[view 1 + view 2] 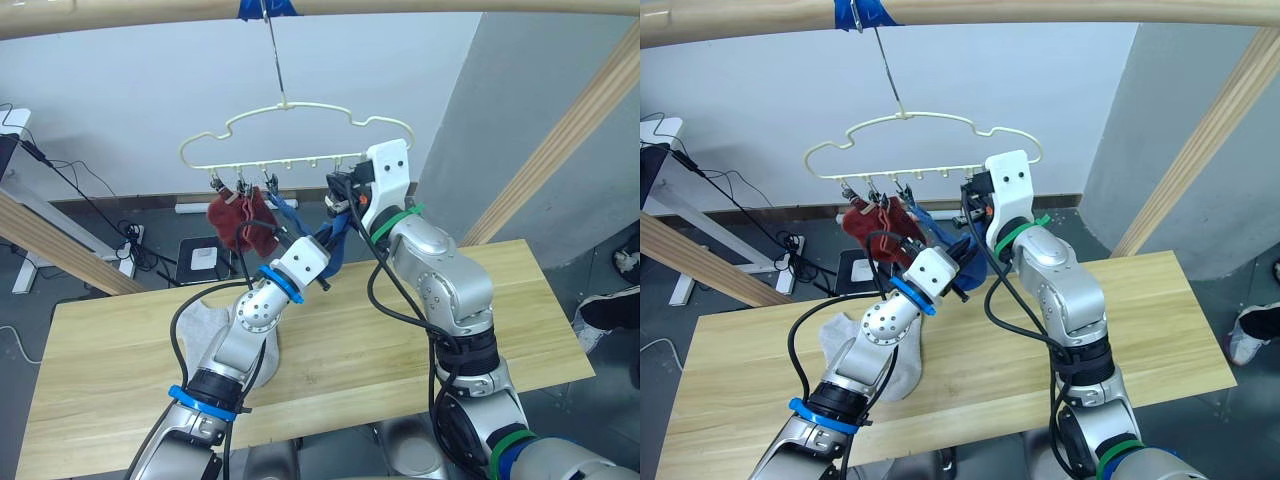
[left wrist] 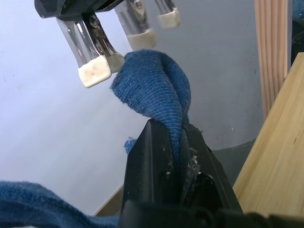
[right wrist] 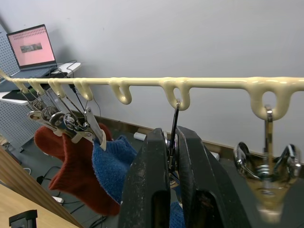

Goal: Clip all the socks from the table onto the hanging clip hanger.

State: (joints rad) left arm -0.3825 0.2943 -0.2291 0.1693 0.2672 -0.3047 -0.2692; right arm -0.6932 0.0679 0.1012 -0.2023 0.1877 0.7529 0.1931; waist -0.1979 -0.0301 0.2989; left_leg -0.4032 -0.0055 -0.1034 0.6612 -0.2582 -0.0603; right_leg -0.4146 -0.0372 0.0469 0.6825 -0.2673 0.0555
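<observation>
While the clip hanger (image 1: 300, 135) hangs by its long hook from the wooden pole (image 1: 420, 6) overhead, two rust-red socks (image 1: 240, 220) dangle from the clips at its left end, and just to their right a blue sock (image 3: 111, 164) is already clipped on. Further left and lower down, a light grey sock (image 1: 845, 335) lies on the table (image 1: 110, 350), partly hidden behind the left arm. That arm reaches up toward the hanger, and the left gripper (image 2: 183, 142) is clenched on a second blue sock (image 2: 159, 90), holding its bunched top right up at an opened metal clip (image 2: 92, 50), just touching one pad. To the right, the right gripper (image 3: 173, 147) is squeezed around the wire of a clip (image 3: 172, 137) hanging from a loop on the hanger's bottom bar. Right of that, another clip (image 3: 266, 164) hangs bare.
</observation>
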